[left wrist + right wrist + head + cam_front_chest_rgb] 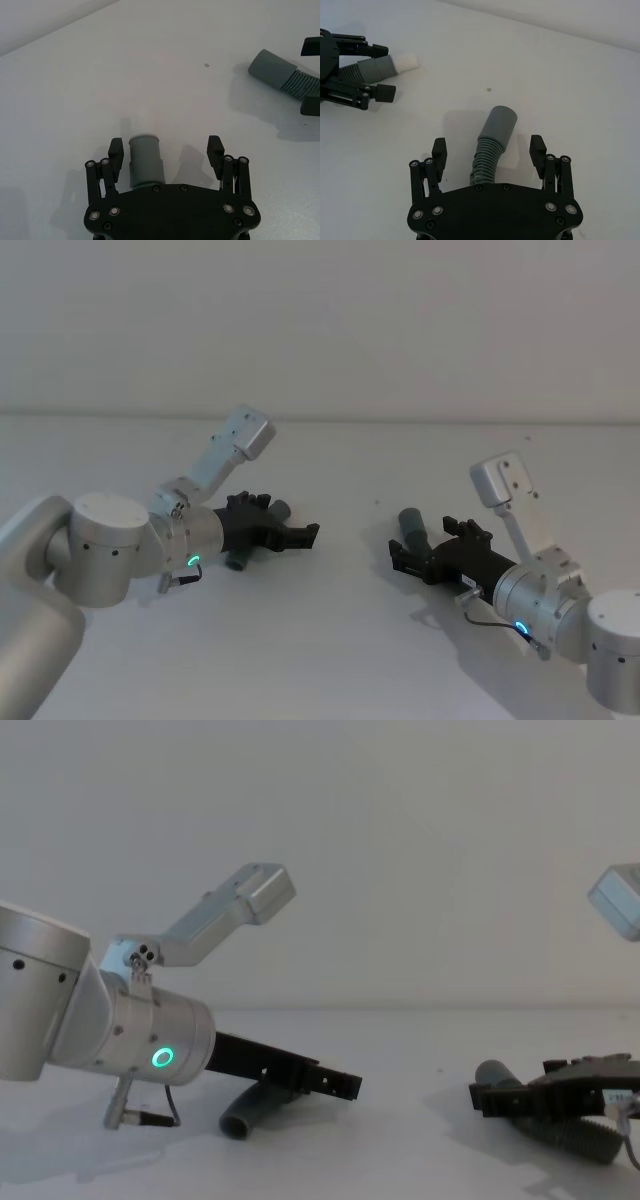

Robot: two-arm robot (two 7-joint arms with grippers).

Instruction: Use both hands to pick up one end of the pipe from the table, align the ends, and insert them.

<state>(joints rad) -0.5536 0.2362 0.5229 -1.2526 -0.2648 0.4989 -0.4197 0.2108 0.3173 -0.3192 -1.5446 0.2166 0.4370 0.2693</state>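
Left gripper (166,150) and right gripper (488,150) sit low, jaws spread wide.

You have a plain white surface (340,640) with two grey hose pieces lying on it. The white-tipped one (238,560) sits toward 9 o'clock and the other toward 3 o'clock, well apart, with a tiny dark speck (377,504) between them.

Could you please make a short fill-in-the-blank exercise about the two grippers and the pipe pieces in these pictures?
1. The left gripper has its fingers ____ on either side of the white-tipped pipe piece.
2. The right gripper straddles the hose, whose middle is ____.
3. The ring on the left arm glows ____.
Missing words: open; ribbed; green.
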